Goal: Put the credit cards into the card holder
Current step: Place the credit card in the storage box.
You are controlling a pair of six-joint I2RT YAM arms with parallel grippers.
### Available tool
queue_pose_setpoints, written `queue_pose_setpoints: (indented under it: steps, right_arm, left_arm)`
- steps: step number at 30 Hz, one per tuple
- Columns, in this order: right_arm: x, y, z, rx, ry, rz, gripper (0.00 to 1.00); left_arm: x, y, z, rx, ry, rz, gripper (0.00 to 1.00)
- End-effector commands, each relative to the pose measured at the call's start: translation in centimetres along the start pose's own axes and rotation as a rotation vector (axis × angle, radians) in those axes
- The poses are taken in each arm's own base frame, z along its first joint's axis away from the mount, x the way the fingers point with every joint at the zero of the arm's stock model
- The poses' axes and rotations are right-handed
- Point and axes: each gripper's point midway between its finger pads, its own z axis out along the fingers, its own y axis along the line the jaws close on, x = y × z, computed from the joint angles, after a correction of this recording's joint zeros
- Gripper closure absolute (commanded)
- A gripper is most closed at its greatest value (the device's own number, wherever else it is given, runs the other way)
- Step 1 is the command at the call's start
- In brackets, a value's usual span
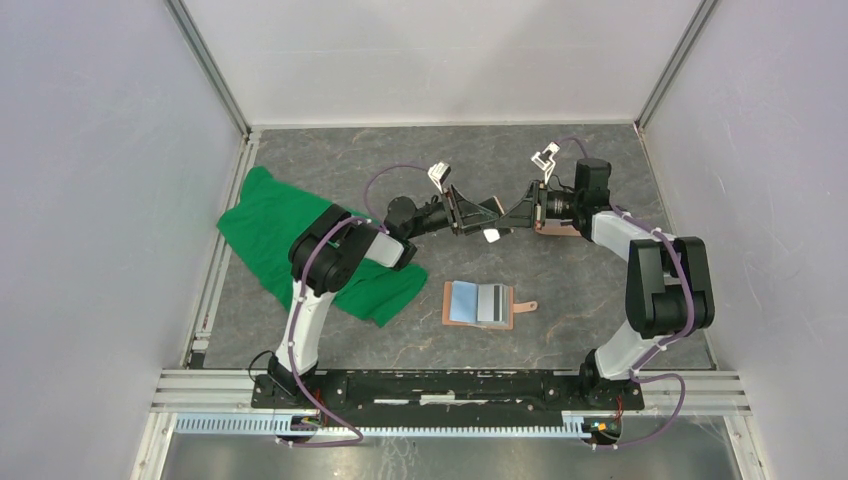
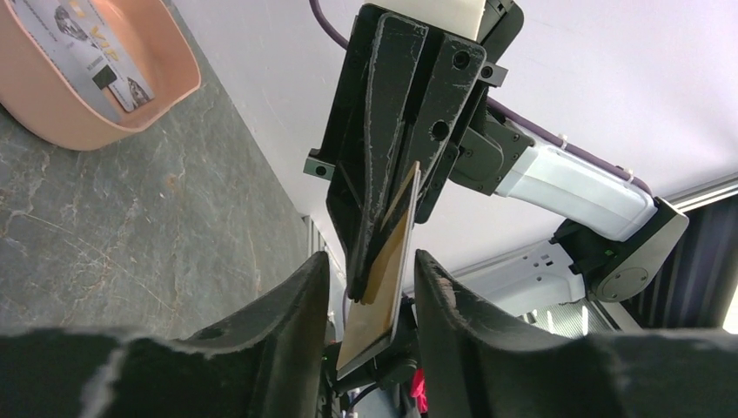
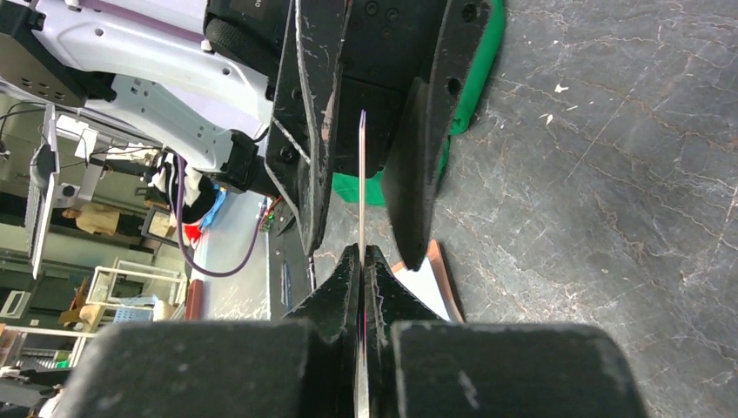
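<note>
While right hand clamps card (edge-on from right wrist), left hand parted.

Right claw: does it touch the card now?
Touching. The right wrist view shows the right claw shut on the thin card, pinching its edge from both sides.

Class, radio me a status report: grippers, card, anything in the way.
Right gripper shut on card. Left gripper open around it. Card holder open, unobstructed.
</note>
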Motion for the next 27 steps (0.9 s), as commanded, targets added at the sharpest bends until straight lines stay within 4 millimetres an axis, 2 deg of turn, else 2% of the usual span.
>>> queue_pose_setpoints:
  steps: [1, 3, 8, 10, 13, 18, 27]
  right_arm:
    - [-0.4, -0.3, 0.2, 0.006, -0.012, -0.018, 1.0]
    - [-0.3, -0.6, 0.2, 0.014, -0.012, -0.017, 0.99]
    - [-0.4, -1.2, 0.1, 0.042, 0.002, -0.045, 0.97]
    - [-0.4, -1.4, 0.0, 0.051, 0.011, -0.06, 0.87]
    - [-0.5, -1.3, -0.1, 0.058, 0.011, -0.084, 0.71]
    - [-0.9, -1.8, -0.9, 0.106, 0.026, -0.135, 0.55]
    - [-1.0, -1.5, -1.1, 0.085, 0.019, -0.13, 0.54]
  left_arm:
    - [-0.9, -3.2, 0.7, 0.053, -0.03, 0.074, 0.59]
    - [-1.1, -3.6, 0.7, 0.064, -0.034, 0.073, 0.69]
    - [-1.1, -4.0, 0.5, 0.065, -0.046, 0.055, 0.83]
    - [-1.2, -4.0, 0.3, 0.058, -0.056, 0.048, 0.86]
    - [-1.2, -4.0, 0.1, 0.051, -0.067, 0.048, 0.88]
    - [-1.1, -4.1, 0.0, 0.055, -0.068, 0.045, 0.89]
    - [-1.1, -4.6, -0.3, 0.077, -0.067, 0.062, 0.89]
